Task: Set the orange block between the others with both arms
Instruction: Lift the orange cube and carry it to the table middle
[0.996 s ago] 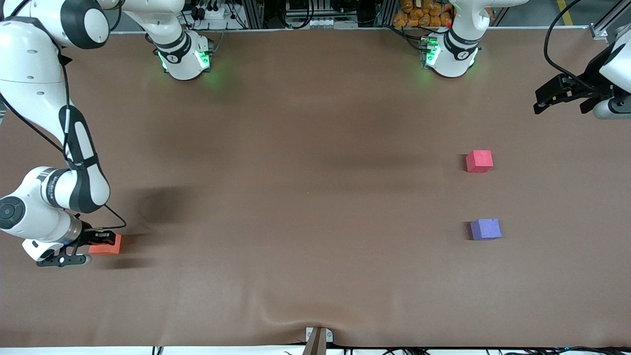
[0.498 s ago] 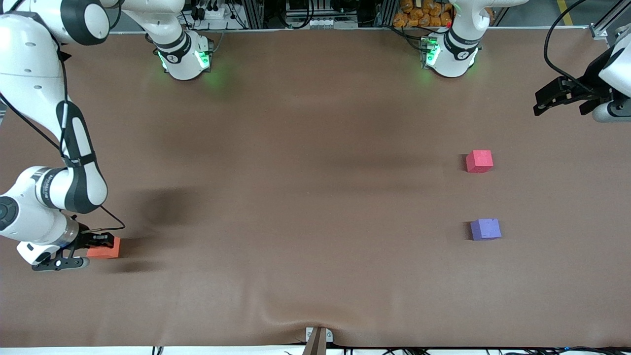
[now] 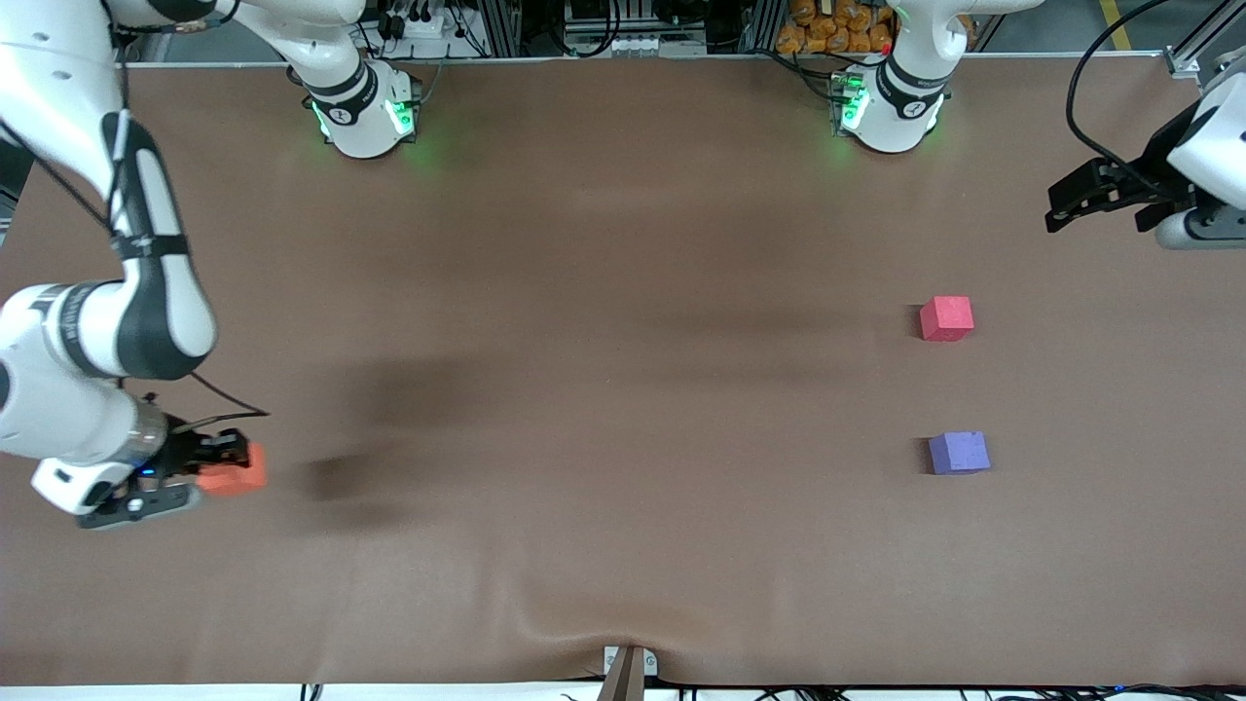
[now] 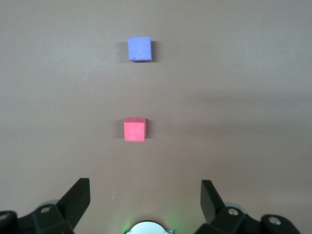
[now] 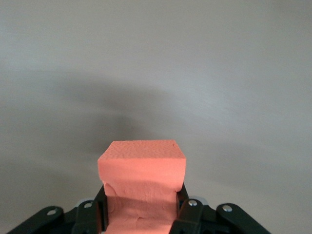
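Gripping the small matte bright-orange foam cube (image 3: 232, 473), the right hand (image 3: 209, 465) holds it clear of the brown worktop (image 3: 604, 389) near the right arm's end. The carry is in hand: it must travel toward the gap between the pinkish-red cube (image 3: 946, 318) and the purple-blue cube (image 3: 959, 453), likely by handover. The left hand (image 3: 1095, 195) waits spread wide above the opposite end.

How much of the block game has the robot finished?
Done: the right gripper is shut on the orange block and holds it above the table. Left to do: carrying it to the gap between the pinkish-red block and purple block. The left gripper waits open.
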You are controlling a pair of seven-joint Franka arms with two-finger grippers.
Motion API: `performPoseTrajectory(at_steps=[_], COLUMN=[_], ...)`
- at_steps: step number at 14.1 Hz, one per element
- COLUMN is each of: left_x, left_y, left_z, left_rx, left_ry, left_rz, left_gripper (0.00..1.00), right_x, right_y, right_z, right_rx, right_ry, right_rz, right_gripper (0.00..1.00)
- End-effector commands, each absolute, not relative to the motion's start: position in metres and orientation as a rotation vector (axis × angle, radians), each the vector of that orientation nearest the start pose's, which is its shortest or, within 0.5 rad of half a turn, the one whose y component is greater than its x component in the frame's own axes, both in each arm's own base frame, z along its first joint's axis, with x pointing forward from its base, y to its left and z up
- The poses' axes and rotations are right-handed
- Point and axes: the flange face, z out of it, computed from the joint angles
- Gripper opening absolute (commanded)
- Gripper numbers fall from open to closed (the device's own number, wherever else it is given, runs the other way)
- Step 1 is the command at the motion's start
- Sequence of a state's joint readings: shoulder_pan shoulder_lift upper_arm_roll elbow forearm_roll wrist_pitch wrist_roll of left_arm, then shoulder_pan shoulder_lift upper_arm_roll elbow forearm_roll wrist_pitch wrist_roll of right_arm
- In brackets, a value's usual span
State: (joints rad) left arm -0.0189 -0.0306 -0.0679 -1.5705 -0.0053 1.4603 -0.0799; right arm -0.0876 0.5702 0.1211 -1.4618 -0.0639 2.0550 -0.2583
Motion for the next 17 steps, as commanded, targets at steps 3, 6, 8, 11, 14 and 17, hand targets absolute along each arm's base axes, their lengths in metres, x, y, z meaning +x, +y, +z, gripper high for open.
performPoseTrajectory(at_steps=[3, 6, 8, 11, 14, 17], left_x=[0.539, 0.538, 0.537, 0.538, 0.542, 0.541], left_y=[-0.041, -0.050, -0.061, -0.059, -0.062, -0.065], left_z=[0.628, 0.625, 0.624, 0.625, 0.617, 0.615], left_rx=[-3.153, -3.141, -3.133, -3.133, -3.131, -3.130], left_ry=[0.000, 0.004, 0.034, 0.025, 0.034, 0.039], left_rz=[0.147, 0.158, 0.161, 0.159, 0.173, 0.188], left_gripper=[1.00, 1.00, 1.00, 1.00, 1.00, 1.00], right_x=[0.693, 0.660, 0.631, 0.607, 0.576, 0.551], right_y=[0.158, 0.281, 0.341, 0.383, 0.431, 0.466], right_z=[0.327, 0.297, 0.293, 0.284, 0.268, 0.254], right_rx=[-2.987, -2.989, -3.019, -3.032, -3.034, -3.029], right_ry=[-0.530, -0.432, -0.286, -0.172, -0.076, 0.022], right_rz=[-0.020, -0.029, -0.006, 0.029, 0.038, 0.038], right_gripper=[0.00, 0.00, 0.00, 0.00, 0.00, 0.00])
